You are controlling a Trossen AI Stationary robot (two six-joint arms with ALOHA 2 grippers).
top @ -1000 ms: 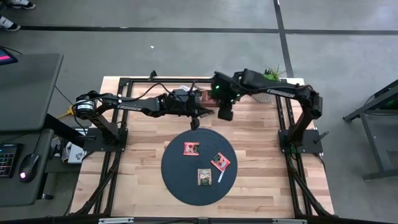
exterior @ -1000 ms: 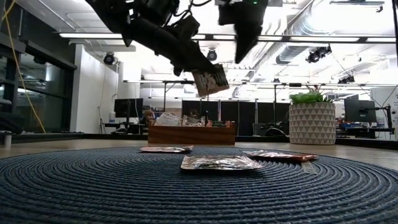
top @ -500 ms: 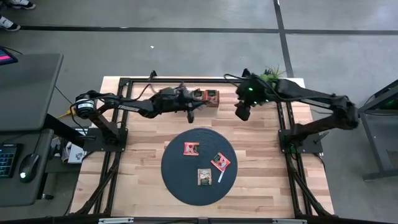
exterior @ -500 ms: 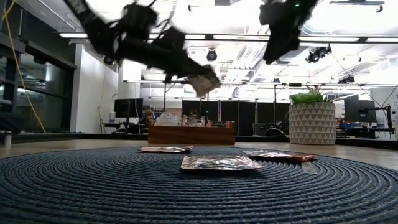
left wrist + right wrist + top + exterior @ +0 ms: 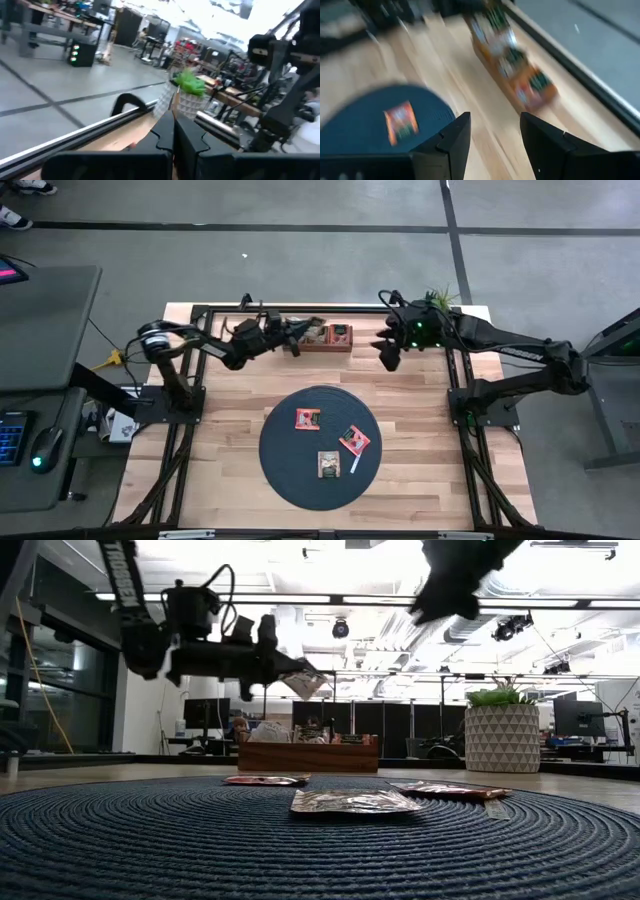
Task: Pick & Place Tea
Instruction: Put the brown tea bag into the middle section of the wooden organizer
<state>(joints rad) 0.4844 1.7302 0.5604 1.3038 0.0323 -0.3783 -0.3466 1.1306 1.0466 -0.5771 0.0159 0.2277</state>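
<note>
My left gripper (image 5: 297,344) is shut on one tea sachet (image 5: 303,683), held above the left end of the wooden box (image 5: 325,337), which holds more tea. Its fingers (image 5: 173,135) lie nearly level. Three tea sachets (image 5: 307,419) (image 5: 354,441) (image 5: 328,465) lie flat on the dark round mat (image 5: 290,470). My right gripper (image 5: 385,357) hangs open over the bare wood to the right of the box, high above the table (image 5: 445,595), with nothing between its fingers (image 5: 455,140). My left gripper pinches the sachet by one edge (image 5: 288,675) between its two fingertips. The fingers come level from the table's left. The sachet sticks out beyond them, tilted and lifted clear of box and table; the left wrist view shows it edge-on (image 5: 173,107).
A potted plant (image 5: 438,300) stands at the far right corner. A thin white strip (image 5: 354,466) lies on the mat beside the sachets. Black frame rails (image 5: 200,310) run along the table's far edge and sides.
My left gripper has carried the sachet from over the mat's far rim toward the table's far left, sinking a little and tipping from pointing down to nearly level. My right gripper has drawn away from it toward the table's right edge and is still moving.
</note>
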